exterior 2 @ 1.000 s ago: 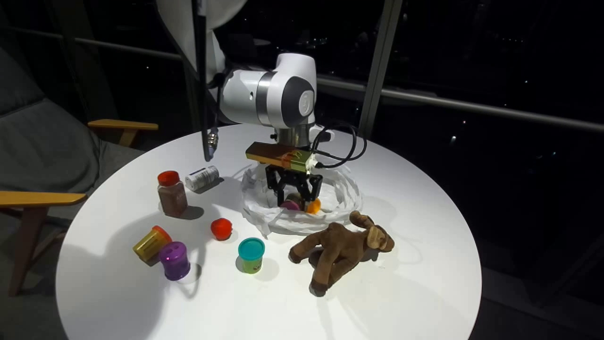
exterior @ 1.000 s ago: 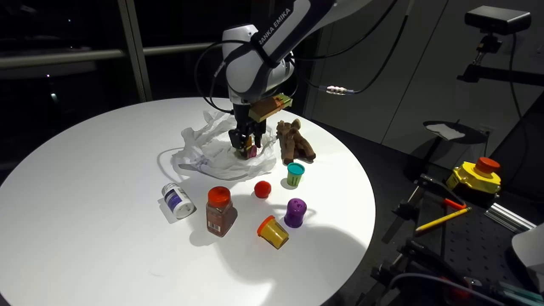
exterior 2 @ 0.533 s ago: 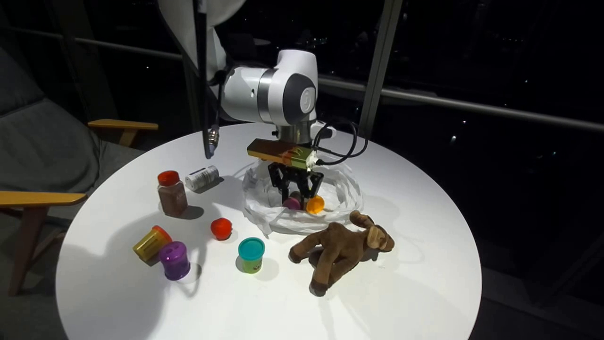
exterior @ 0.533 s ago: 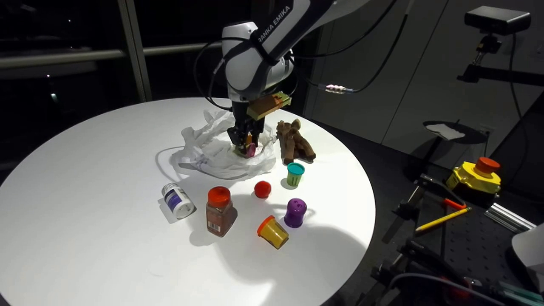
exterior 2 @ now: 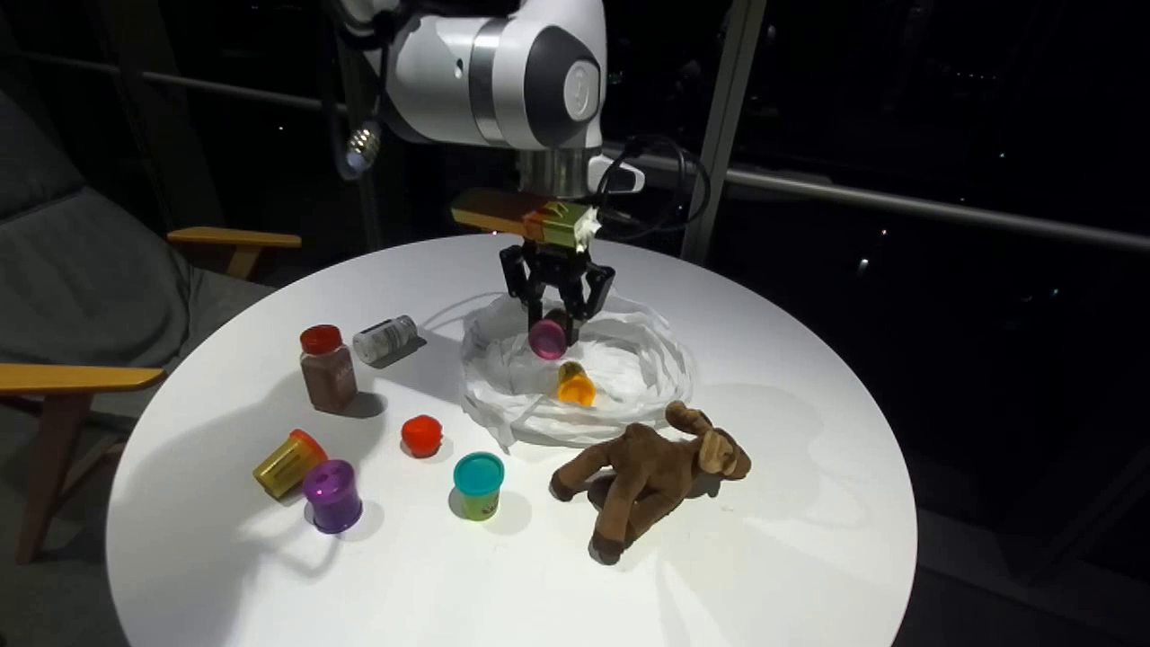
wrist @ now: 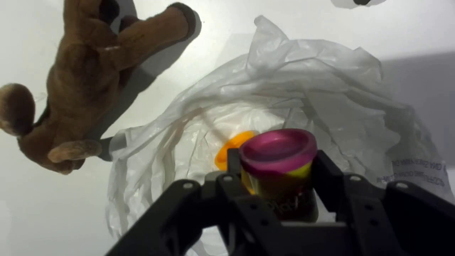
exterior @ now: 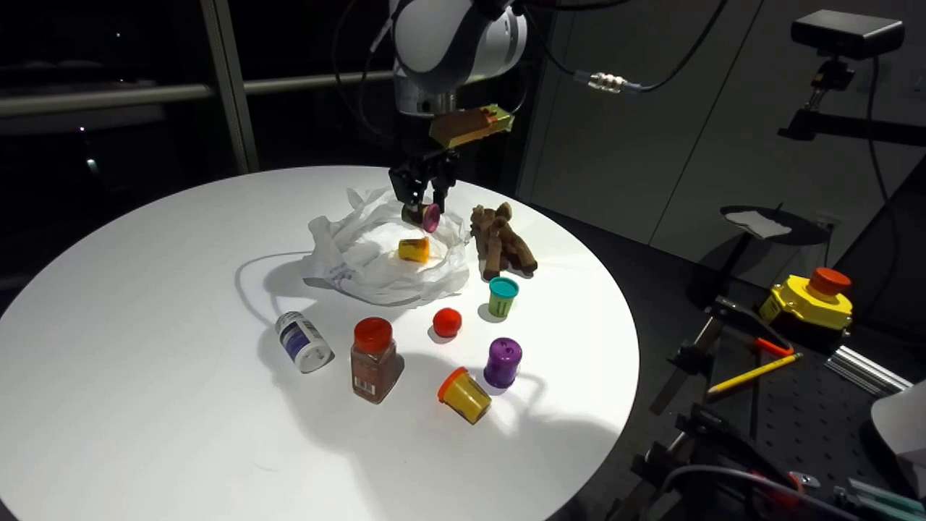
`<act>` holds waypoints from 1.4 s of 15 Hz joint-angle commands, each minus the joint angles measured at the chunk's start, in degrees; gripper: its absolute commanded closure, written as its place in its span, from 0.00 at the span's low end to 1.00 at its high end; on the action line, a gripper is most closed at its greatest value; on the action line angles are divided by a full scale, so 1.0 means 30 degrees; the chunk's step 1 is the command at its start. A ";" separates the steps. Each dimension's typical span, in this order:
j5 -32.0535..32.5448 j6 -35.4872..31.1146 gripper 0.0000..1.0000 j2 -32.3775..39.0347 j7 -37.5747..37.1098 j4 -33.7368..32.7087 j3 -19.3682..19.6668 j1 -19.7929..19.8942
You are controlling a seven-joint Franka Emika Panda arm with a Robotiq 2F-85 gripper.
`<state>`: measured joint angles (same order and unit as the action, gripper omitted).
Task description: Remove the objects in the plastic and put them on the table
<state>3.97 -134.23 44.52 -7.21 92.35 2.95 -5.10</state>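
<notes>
The tool [exterior 2: 554,332] is gripping a pink-lidded Play-Doh tub [wrist: 280,172] across its sides, above the plastic bag [exterior: 336,260], apparently to clear its crumpled rim. An orange-lidded tub [exterior: 414,250] is lying inside, seemingly awaiting its turn; the brown plush toy [exterior 2: 643,467] and teal-lidded tub [exterior 2: 479,485] are occupying the tabletop [exterior: 159,333].
</notes>
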 commanded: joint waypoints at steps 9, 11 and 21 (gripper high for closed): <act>-0.0225 0.5468 0.73 -0.8870 -0.2378 1.2188 0.0850 0.1016; 0.0003 0.6130 0.73 -0.8324 -0.2620 1.2246 0.1096 0.1280; -0.1861 0.6154 0.73 -0.1376 -0.2143 0.7080 0.0127 0.1598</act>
<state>-0.30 -118.87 34.30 -13.55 120.65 4.14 -0.32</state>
